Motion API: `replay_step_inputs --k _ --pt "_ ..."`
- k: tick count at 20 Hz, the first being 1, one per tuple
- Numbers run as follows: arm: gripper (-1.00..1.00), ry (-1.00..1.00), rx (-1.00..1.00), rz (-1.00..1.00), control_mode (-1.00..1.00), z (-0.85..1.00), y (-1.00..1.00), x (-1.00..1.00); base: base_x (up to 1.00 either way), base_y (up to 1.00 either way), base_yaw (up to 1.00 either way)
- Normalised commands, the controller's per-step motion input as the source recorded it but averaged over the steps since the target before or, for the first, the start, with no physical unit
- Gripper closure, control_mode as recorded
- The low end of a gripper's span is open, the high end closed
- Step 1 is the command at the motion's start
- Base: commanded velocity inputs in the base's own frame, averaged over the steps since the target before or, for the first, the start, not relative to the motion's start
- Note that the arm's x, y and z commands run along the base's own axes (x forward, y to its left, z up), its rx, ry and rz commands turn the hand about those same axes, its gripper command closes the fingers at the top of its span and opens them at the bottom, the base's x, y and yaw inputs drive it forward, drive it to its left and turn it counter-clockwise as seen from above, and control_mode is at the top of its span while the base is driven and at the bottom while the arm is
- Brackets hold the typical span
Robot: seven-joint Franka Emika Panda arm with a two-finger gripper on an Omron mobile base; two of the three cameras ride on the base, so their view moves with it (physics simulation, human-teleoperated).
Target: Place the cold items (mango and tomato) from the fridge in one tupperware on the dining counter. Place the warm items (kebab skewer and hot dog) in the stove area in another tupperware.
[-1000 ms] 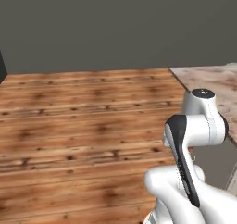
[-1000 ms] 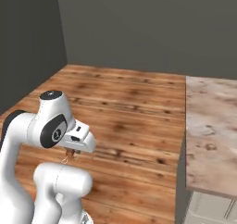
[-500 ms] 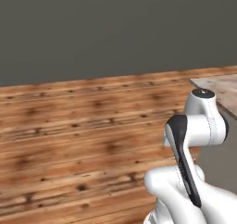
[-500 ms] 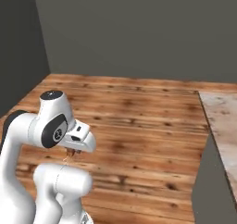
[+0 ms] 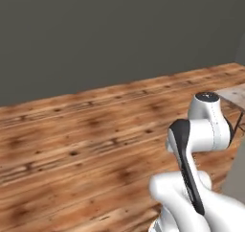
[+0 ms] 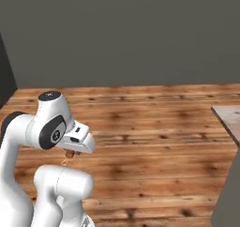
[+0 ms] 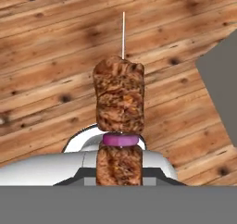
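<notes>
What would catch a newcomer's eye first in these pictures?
In the hand view, the kebab skewer stands out: browned meat chunks with a purple slice between them and a thin pale stick poking out beyond, held in the shut gripper above the wooden floor. In both base views the folded white arm stands over that floor before a plain dark wall, with a corner of the marbled dining counter at the right edge.

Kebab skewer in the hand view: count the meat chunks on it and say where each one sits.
2. On the kebab skewer, one large chunk sits under the bare stick tip; a second sits below the purple onion slice. More may be hidden lower down.
</notes>
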Motion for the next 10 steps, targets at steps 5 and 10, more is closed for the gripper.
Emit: replay_step_inputs --k 5,10 --pt "1.0 0.0 0.0 0.0 1.0 0.0 0.0 0.0 1.0 0.01 -0.44" --pt "1.0 0.0 0.0 0.0 1.0 0.0 0.0 0.0 0.98 0.18 -0.55"
